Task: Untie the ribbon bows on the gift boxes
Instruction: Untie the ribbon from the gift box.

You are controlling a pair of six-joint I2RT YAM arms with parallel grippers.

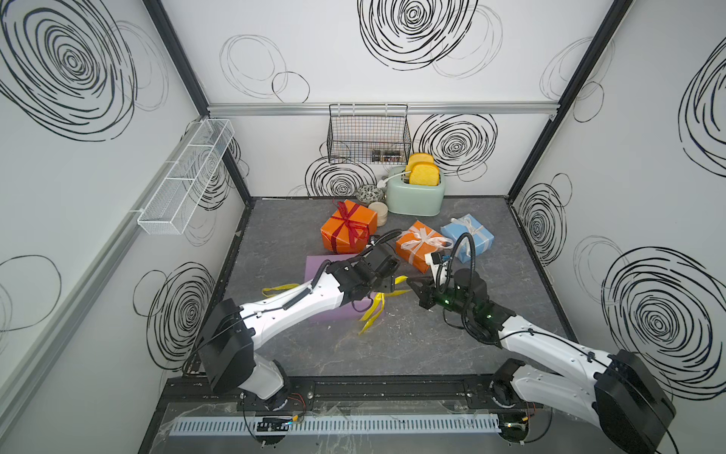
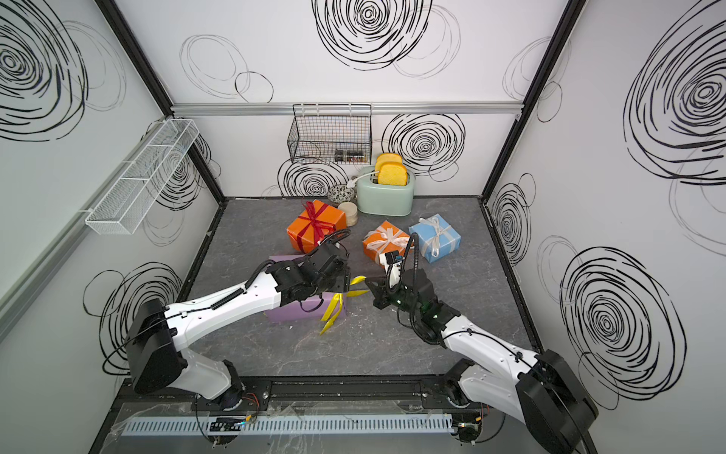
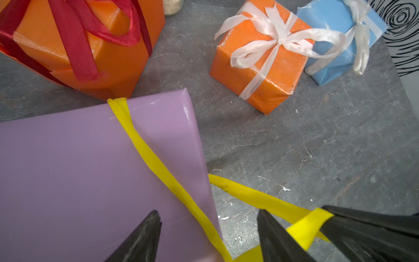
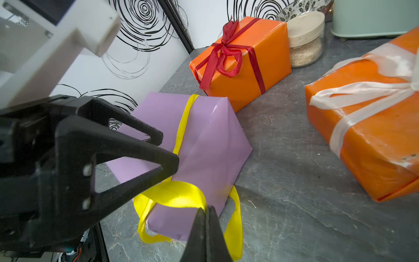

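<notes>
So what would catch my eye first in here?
Mid-table, the right gripper pinches a loop of the bright yellow ribbon wrapped round the lilac box, while the left gripper stands open at that box's edge. Behind them sit an orange box with a dark red bow, and a smaller orange box and a blue box with white bows tied.

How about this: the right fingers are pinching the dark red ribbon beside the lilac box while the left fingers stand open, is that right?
The colour is wrong. The right wrist view shows the right fingers shut on the yellow ribbon, not a dark red one, beside the lilac box. The left fingers do stand open.
</notes>
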